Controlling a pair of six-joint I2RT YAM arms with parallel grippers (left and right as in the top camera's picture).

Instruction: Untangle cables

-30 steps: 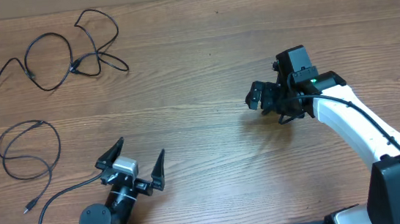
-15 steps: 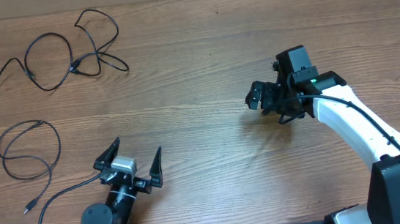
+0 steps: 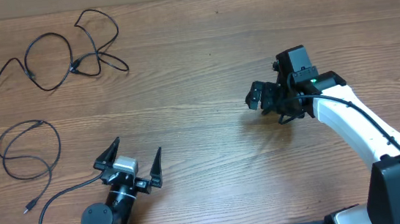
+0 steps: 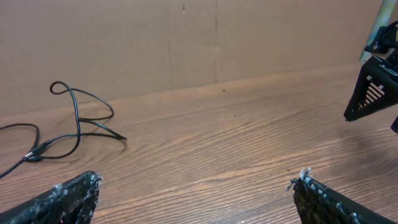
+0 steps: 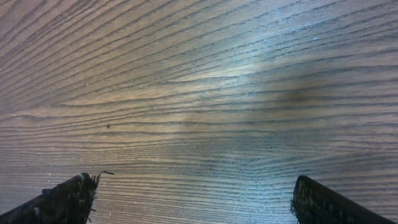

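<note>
Thin black cables lie at the table's left. One long looping cable [image 3: 70,62] runs along the far left, and its twisted loop [image 4: 78,118] also shows in the left wrist view. A second cable [image 3: 30,147] forms a ring nearer the front, with a tail ending in a small plug [image 3: 28,209]. My left gripper [image 3: 139,147] [image 4: 196,186] is open near the front edge, right of the ring, with nothing between its fingers. My right gripper [image 3: 261,99] [image 5: 194,190] is open over bare wood at the right, far from every cable.
The tabletop [image 3: 196,68] is brown wood. A brown cardboard wall [image 4: 186,43] stands along its far edge. The right arm's white link [image 3: 348,123] reaches in from the front right. The left arm's own thicker cable [image 3: 61,195] curves beside its base.
The left gripper has shifted slightly to the left. The right arm and the cables have not moved.
</note>
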